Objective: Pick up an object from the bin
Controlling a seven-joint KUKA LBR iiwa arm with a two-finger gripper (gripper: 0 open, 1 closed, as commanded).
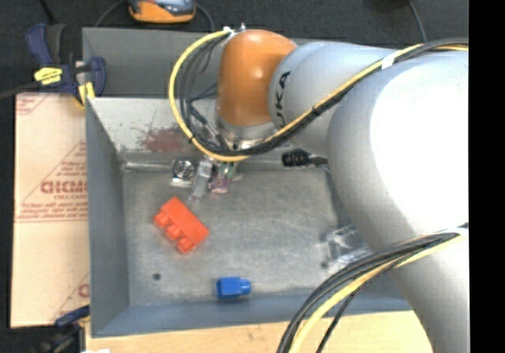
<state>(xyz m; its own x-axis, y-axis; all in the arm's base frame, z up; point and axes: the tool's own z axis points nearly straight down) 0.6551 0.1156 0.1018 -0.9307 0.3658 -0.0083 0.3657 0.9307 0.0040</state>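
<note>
Though my tool (202, 174) hangs near the orange brick (180, 225), I cannot tell if it's apart. The brick looks light, rigid; I'd pinch its flat sides.

You are looking at a grey bin (106, 209), its floor speckled with darker flecks and its back wall marked by a dull reddish smear (162, 138). The brick (180, 225) on the floor is bright orange, and the small block (233, 288) near the front wall is vivid blue. The piece (343, 242) by the right side is clear and glassy, and the little part (300, 159) by the back wall is black. Your arm (394, 130) is pale silver-grey with black lettering, capped by a glossy orange cover (248, 79) and looped with yellow and black cables (173, 87).
</note>
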